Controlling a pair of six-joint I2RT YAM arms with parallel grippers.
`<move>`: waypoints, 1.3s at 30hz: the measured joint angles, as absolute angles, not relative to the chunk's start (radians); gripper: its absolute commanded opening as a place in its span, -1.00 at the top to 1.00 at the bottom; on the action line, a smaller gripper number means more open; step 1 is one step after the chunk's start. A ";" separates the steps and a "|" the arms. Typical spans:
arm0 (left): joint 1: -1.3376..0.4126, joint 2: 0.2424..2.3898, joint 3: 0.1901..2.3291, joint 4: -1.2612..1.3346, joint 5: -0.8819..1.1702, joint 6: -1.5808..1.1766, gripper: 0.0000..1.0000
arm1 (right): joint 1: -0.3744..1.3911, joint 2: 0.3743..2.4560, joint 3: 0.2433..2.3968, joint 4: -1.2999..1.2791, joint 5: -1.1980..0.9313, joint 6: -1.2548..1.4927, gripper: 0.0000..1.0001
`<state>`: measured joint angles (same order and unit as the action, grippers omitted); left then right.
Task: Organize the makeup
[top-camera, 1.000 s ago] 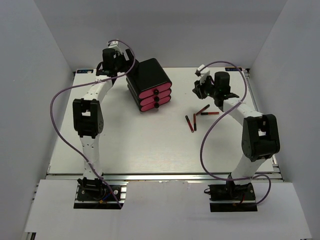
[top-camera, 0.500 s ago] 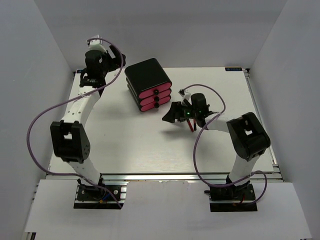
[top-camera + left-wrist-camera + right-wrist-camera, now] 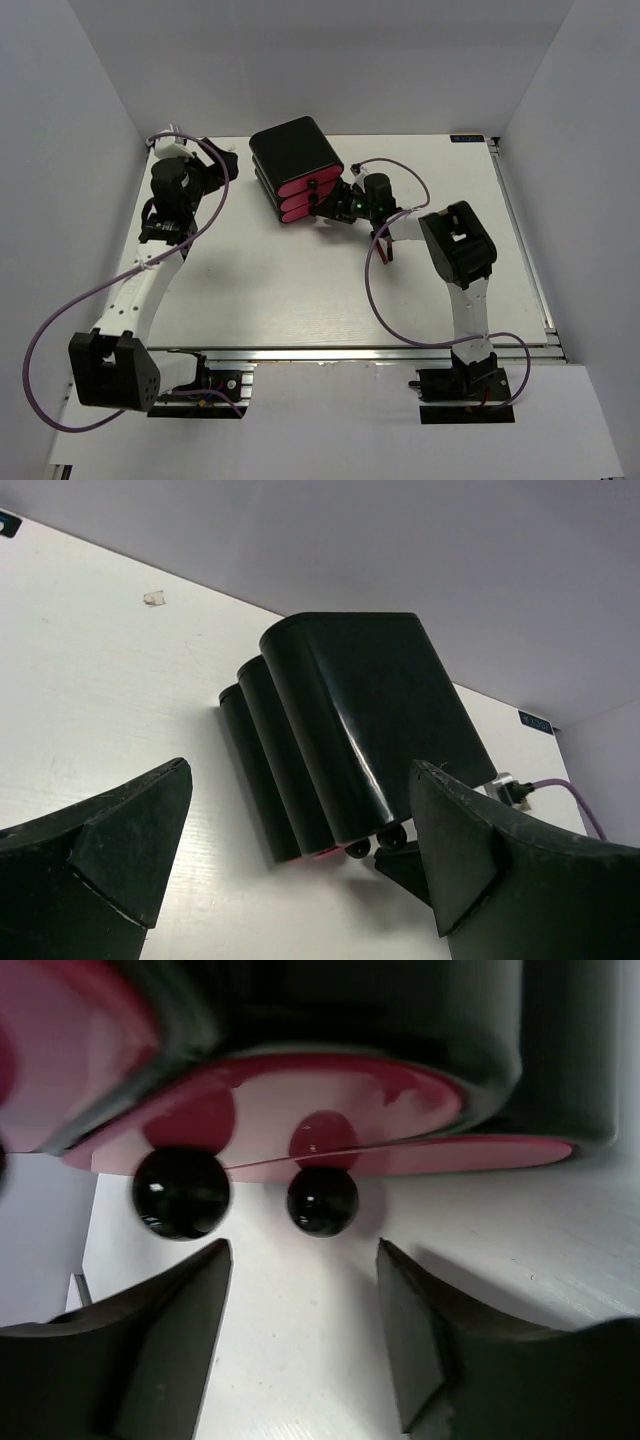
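Black glossy plastic box (image 3: pixel 296 150): upper centre of the overhead view, standing on the white table top (image 3: pixel 300 300). Its three stacked pink drawer fronts (image 3: pixel 305 197) face the lower right of the frame.
Round black drawer knobs (image 3: pixel 322 1200): one on each front. Two show in the right wrist view, side by side in the upper half of the frame, against the pink.
Right gripper (image 3: pixel 305 1252): right at the drawer fronts, just right of the box in the overhead view. The claw is parted — its fingers (image 3: pixel 180 1340) stand apart in the lower half of the wrist view with nothing between them. One knob sits just above the gap; whether a finger touches it cannot be told.
Left gripper (image 3: pixel 300 775): at the left of the overhead view, apart from the box and aimed towards it. The claw is wide and holds nothing — the box's dark top and side fill the middle of the left wrist view, beyond the two fingertips.
Thin dark-red lip sticks (image 3: pixel 386 250): on the table right of centre in the overhead view, below the right gripper. They are mostly hidden by the right forearm and its purple cable (image 3: pixel 372 290), and how many there are cannot be told.
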<state>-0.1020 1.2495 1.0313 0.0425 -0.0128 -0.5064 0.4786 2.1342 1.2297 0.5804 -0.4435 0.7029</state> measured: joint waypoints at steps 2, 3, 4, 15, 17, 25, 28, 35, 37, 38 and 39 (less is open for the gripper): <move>-0.102 1.214 1.007 0.035 -0.022 -0.514 -0.96 | 0.482 2.153 1.236 0.581 -0.440 0.720 -0.22; -0.102 1.200 0.999 0.028 -0.027 -0.519 -0.96 | 0.484 2.163 1.236 0.580 -0.439 0.731 -0.14; -0.102 1.190 0.995 0.025 -0.029 -0.522 -0.96 | 0.486 2.169 1.236 0.580 -0.437 0.738 -0.11; -0.102 1.174 0.992 0.010 -0.041 -0.542 -0.97 | 0.500 2.222 1.238 0.640 -0.398 0.881 -0.09; -0.102 1.174 0.992 -0.001 -0.041 -0.542 -0.96 | 0.500 2.233 1.240 0.656 -0.390 0.917 -0.08; -0.102 1.175 0.992 -0.019 -0.041 -0.543 -0.96 | 0.509 2.265 1.277 0.681 -0.353 1.015 -0.08; -0.102 1.175 0.992 -0.025 -0.041 -0.544 -0.96 | 0.513 2.277 1.298 0.683 -0.344 1.028 -0.02; -0.102 1.175 0.992 -0.027 -0.040 -0.551 -0.96 | 0.524 2.286 1.304 0.693 -0.338 1.046 0.56; -0.102 1.174 0.992 -0.026 -0.039 -0.552 -0.96 | 0.524 2.286 1.293 0.710 -0.337 1.046 0.64; -0.102 1.174 0.992 -0.026 -0.039 -0.552 -0.96 | 0.524 2.286 1.283 0.726 -0.338 1.046 0.73; -0.102 1.174 0.992 -0.025 -0.038 -0.552 -0.96 | 0.524 2.284 1.269 0.745 -0.340 1.047 0.81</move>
<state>-0.1020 1.1744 0.9920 -0.0254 -0.0383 -0.5518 0.5240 2.2837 1.2694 0.7448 -0.3401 1.0470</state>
